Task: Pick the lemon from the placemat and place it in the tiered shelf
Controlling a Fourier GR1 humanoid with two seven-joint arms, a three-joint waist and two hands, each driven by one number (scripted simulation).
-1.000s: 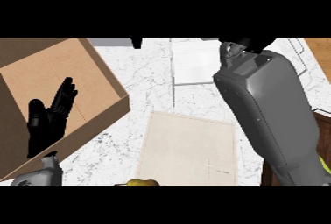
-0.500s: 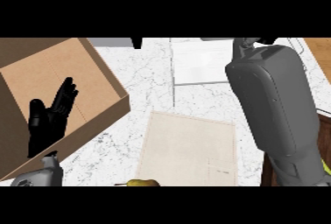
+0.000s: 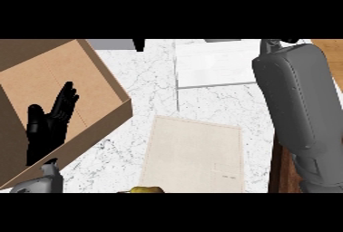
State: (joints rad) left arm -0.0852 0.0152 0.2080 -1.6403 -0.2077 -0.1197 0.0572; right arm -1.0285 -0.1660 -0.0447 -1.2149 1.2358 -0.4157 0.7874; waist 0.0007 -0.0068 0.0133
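Nearest the robot, a pear (image 3: 143,189) sits at the near left corner of the placemat (image 3: 194,154). It is cut off by the view's lower edge, so only a dull yellow, rounded top shows. It has not shifted over the last second, and nothing touches it.

The placemat is a flat, pale beige rectangle with a matte, cloth-like face. It lies slightly askew on the white, grey-veined marble counter (image 3: 147,86).

At the left, the left hand (image 3: 47,122) rests with fingers straight and spread, pointing up. It is unchanged, and shows against a brown board-like box with raised walls and a plain matte floor.

The one change is on the right. The right forearm (image 3: 295,99), a smooth grey shell, has stretched farther away and drifted rightward. A second ago the right hand (image 3: 273,43) was already mostly cut off. Now only a black sliver of it shows at the far edge, so I cannot tell how it is set.

Beyond the placemat lies the tiered shelf, pale grey-white and rectangular.

Finding: the pick is already done. The arm's travel leads to the tiered shelf, so I judge it need not come back for a grasp.
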